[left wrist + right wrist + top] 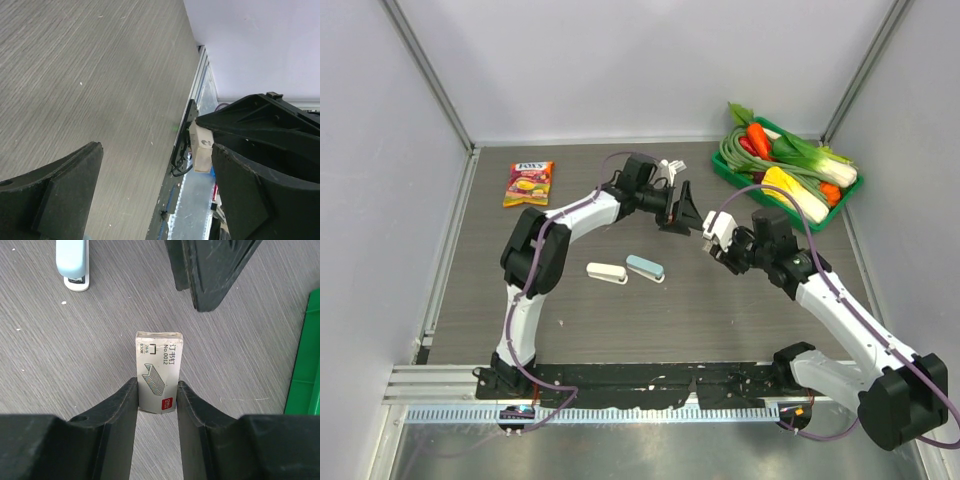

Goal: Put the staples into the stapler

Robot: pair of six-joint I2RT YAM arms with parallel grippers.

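While the white stapler (606, 272) and the blue stapler (644, 267) lay closed on the bench (570, 320), the right claw (157, 386) pinched the staple box (159, 365) above it, near the wide-spread left claw (678, 212), loading seemingly not yet begun.

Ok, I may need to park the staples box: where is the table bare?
Bare: the strip between the white stapler, the blue stapler and the arm bases; the left side nearer than the candy bag. Crowded: around left pincer and right pincer, and by the tray.
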